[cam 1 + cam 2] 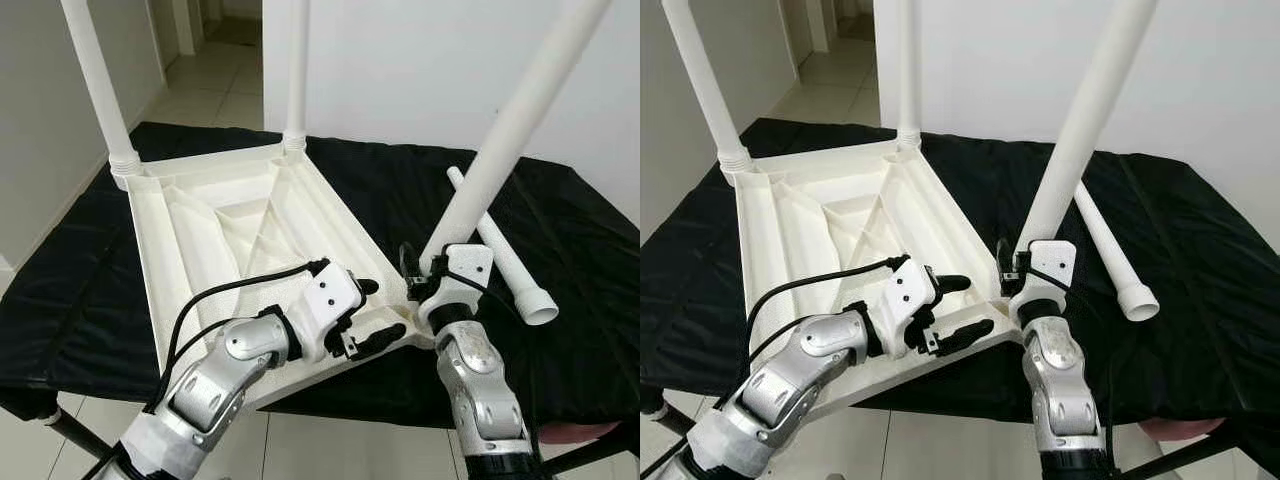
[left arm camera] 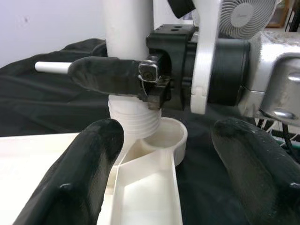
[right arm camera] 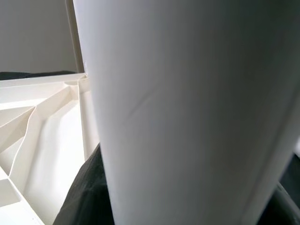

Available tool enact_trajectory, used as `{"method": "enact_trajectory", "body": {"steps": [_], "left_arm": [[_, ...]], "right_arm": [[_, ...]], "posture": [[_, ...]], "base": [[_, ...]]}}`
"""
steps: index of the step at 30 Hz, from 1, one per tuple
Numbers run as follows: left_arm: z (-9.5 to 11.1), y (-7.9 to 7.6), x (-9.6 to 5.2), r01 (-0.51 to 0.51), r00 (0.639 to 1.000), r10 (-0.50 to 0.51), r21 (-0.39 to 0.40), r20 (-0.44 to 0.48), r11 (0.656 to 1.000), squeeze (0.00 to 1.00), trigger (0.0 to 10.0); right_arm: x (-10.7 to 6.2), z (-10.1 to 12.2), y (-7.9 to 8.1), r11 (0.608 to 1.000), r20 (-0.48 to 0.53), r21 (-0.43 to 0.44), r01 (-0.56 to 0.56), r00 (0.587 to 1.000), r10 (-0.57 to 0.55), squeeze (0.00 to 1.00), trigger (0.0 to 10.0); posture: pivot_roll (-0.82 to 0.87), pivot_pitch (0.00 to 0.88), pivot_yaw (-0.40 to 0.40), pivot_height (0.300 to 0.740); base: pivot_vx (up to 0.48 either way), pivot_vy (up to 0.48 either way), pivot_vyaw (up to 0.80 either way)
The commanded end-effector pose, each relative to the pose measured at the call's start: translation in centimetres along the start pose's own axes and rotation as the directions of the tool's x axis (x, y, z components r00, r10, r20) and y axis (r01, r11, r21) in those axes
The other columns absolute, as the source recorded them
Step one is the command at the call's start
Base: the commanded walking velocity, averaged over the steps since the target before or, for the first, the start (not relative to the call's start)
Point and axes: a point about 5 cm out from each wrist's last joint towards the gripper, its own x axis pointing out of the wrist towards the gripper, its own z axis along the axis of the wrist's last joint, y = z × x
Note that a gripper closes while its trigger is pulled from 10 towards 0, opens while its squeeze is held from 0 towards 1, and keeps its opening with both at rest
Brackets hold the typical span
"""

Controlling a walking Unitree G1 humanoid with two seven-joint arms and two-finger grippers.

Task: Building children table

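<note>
Closest to the lens: left end effector (image 1: 372, 314), fingers spread wide with nothing between them, hovering over the near edge of the upturned white tabletop (image 1: 215, 235) and pointing at the near right corner socket (image 2: 165, 136). Not gripping, at most resting on the rim.

Moving right: right end effector (image 1: 424, 277), clamped on the third leg (image 1: 500, 150) low down, just above its threaded end. Ribbed thread sitting right at the mouth of the socket, not in yet.

Key bit for the next move: leg's long axis not plumb. Leaning up and away to the right, top well off from the line of the socket, while the two back legs (image 1: 100, 85) stand close to straight in their corners. So probably needs tipping back toward the left, over the tabletop, before any twisting, or risk of cross-threading. Right arm already on it and clearly the nearer one; left arm best placed to pin the tabletop down.

Further right: fourth leg (image 1: 505, 255) lying loose on the black-draped counter (image 1: 590, 290), flared end toward the near edge, just beside the right arm.
</note>
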Motion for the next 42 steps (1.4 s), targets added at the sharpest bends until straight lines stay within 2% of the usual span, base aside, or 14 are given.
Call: {"method": "enact_trajectory", "body": {"steps": [1, 8, 18, 21, 23, 28, 29, 31, 33, 35, 37, 42], "left_arm": [[0.2, 0.0, -0.1, 0.015, 1.000, -0.015, 0.005, -0.001, 1.000, 0.00, 10.0], [0.4, 0.0, 0.1, 0.020, 1.000, -0.020, 0.004, 0.004, 1.000, 0.00, 10.0], [0.9, -0.1, 0.3, 0.028, 1.000, -0.028, -0.008, 0.012, 1.000, 0.00, 10.0], [0.7, -0.4, 0.3, 0.035, 0.999, -0.035, -0.042, 0.002, 0.998, 0.00, 10.0], [0.2, -0.7, 0.1, 0.038, 0.999, -0.039, -0.113, -0.012, 0.993, 0.00, 10.0], [-0.2, -1.0, 0.0, 0.039, 0.999, -0.043, -0.147, -0.026, 0.988, 0.00, 10.0], [-0.9, -1.1, -0.1, 0.033, 0.996, -0.047, -0.159, -0.080, 0.987, 0.00, 10.0], [-0.9, -1.1, -0.1, 0.033, 0.996, -0.047, -0.159, -0.080, 0.987, 0.00, 10.0], [-2.3, -0.8, -0.5, -0.015, 0.984, -0.010, -0.139, -0.179, 0.990, 0.00, 10.0], [-2.3, -0.8, -0.5, -0.015, 0.984, -0.010, -0.139, -0.179, 0.990, 0.00, 10.0], [-3.0, -0.1, -0.8, -0.095, 0.970, 0.062, -0.131, -0.235, 0.987, 0.00, 10.0], [-2.9, 1.0, -1.0, -0.163, 0.958, 0.125, -0.132, -0.258, 0.978, 0.00, 10.0]], "right_arm": [[-0.7, -0.5, -0.7, 1.000, -0.025, -0.014, 0.028, 0.999, -0.028, 0.00, 10.0], [-2.0, -2.9, -1.4, 0.997, -0.108, -0.064, 0.034, 0.993, -0.041, 0.00, 10.0], [-1.6, -3.4, -1.6, 0.997, -0.120, -0.077, 0.015, 0.992, -0.025, 0.00, 10.0], [-1.7, -3.9, -1.6, 0.997, -0.133, -0.083, 0.000, 0.991, -0.011, 0.00, 10.0], [-1.6, -4.1, -1.5, 0.994, -0.137, -0.101, -0.043, 0.990, 0.029, 0.00, 10.0], [-1.5, -4.2, -1.5, 0.991, -0.138, -0.112, -0.074, 0.989, 0.058, 0.00, 10.0], [-1.4, -4.4, -1.5, 0.984, -0.143, -0.141, -0.110, 0.986, 0.089, 0.00, 10.0], [-1.4, -4.4, -1.5, 0.984, -0.143, -0.141, -0.110, 0.986, 0.089, 0.00, 10.0], [-1.4, -4.5, -1.5, 0.972, -0.154, -0.170, -0.161, 0.979, 0.135, 0.00, 10.0], [-1.4, -4.5, -1.5, 0.972, -0.154, -0.170, -0.161, 0.979, 0.135, 0.00, 10.0], [-1.7, -4.7, -1.6, 0.965, -0.159, -0.187, -0.183, 0.975, 0.154, 0.00, 10.0], [-2.1, -5.5, -1.8, 0.961, -0.176, -0.172, -0.216, 0.967, 0.185, 0.00, 10.0]], "posture": [[-0.05, 0.000, -0.045, 0.740], [-0.05, 0.000, -0.036, 0.740], [-0.05, 0.000, -0.026, 0.740], [-0.05, 0.000, -0.021, 0.740], [-0.06, 0.000, -0.002, 0.740], [-0.06, 0.000, -0.001, 0.740], [-0.07, 0.000, 0.003, 0.740], [-0.07, 0.000, 0.003, 0.740], [-0.08, 0.000, 0.009, 0.740], [-0.08, 0.000, 0.009, 0.740], [-0.07, 0.000, 0.013, 0.740], [-0.07, 0.000, 0.020, 0.740]], "base": [[0.000, 0.000, 0.00], [0.000, 0.000, 0.00], [0.000, 0.000, 0.00], [0.000, 0.000, 0.00], [0.000, 0.000, 0.00], [0.000, 0.000, 0.00], [0.000, 0.000, 0.00], [0.000, 0.000, 0.00], [0.000, 0.000, 0.00], [0.000, 0.000, 0.00], [0.000, 0.000, 0.00], [0.000, 0.000, 0.00]]}}
